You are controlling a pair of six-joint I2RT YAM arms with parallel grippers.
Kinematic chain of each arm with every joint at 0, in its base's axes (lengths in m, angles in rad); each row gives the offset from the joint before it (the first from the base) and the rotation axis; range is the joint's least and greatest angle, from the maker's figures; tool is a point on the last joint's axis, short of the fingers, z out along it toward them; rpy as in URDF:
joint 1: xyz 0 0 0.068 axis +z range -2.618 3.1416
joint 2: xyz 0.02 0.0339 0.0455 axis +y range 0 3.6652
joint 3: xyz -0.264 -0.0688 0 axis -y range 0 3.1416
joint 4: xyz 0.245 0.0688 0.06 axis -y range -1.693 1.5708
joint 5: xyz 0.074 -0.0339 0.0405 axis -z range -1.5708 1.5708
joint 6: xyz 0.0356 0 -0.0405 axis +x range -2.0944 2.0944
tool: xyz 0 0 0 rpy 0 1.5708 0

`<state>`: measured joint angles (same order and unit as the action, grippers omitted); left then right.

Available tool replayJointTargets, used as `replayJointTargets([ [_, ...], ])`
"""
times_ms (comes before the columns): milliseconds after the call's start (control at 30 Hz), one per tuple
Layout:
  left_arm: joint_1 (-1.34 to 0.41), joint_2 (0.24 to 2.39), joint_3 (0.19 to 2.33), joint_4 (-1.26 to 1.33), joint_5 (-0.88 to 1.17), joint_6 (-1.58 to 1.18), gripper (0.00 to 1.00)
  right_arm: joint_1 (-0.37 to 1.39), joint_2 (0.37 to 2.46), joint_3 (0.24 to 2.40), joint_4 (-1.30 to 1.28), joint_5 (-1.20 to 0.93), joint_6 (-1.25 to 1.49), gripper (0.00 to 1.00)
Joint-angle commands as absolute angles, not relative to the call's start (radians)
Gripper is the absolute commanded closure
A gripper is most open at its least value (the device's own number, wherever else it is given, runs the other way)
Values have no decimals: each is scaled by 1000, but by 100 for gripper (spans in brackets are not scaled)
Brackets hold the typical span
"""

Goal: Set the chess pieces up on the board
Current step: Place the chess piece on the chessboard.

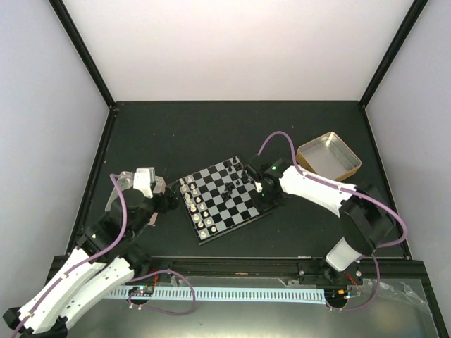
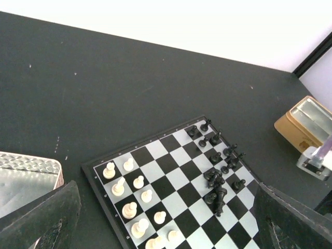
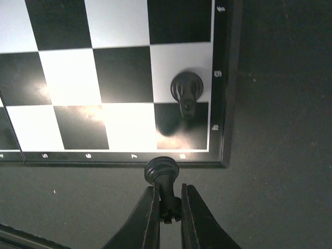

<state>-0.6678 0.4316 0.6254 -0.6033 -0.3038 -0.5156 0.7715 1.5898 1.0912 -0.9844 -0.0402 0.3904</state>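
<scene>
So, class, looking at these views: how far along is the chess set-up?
Looks done: the cream-white pieces stand in two rows along one edge of the board. In hand: the right gripper is shut on a black piece just off the board's corner; the left gripper is open, holding nothing. Left: the black pieces opposite sit bunched and need sorting.

Far table (image 1: 211, 134): bare beyond the board (image 1: 222, 201); I can sweep there from either side
Board middle: bare squares between the white men (image 2: 132, 199) and the black men (image 2: 218, 166); a lane to come down in
Left side: tray (image 2: 26, 176) crowds my left claw (image 2: 166, 207), jaws wide
Right side: my right arm (image 1: 310, 186) lies over the board's edge, tin (image 1: 329, 156) beyond it
Corner by my right claw (image 3: 166, 207): held man (image 3: 162, 174) hangs just off the rim; lone man (image 3: 187, 91) stands on an edge square, the squares to its left bare
</scene>
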Motion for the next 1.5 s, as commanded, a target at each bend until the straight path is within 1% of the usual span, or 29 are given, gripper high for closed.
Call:
replayJointTargets([
  [0,-662,404,652,-629,-327,-499,7,769,1632,1140,-992,-48,360,95],
  [500,-660,401,635,-643,-319,-508,6,768,1740,1177,-988,51,338,92],
  [700,-661,401,634,-644,-319,-508,6,768,1752,1175,-986,74,337,81],
  [1033,-661,403,633,-644,-314,-506,6,767,1721,1189,-988,63,342,77],
  [1167,-661,405,634,-643,-315,-506,5,768,1647,1200,-994,78,367,67],
  [1267,-661,405,635,-641,-313,-505,5,768,1593,1221,-987,87,388,62],
  [1333,-660,407,635,-639,-310,-503,5,768,1571,1227,-962,89,399,61],
  [1467,-660,410,638,-639,-309,-503,5,768,1578,1232,-871,49,428,61],
])
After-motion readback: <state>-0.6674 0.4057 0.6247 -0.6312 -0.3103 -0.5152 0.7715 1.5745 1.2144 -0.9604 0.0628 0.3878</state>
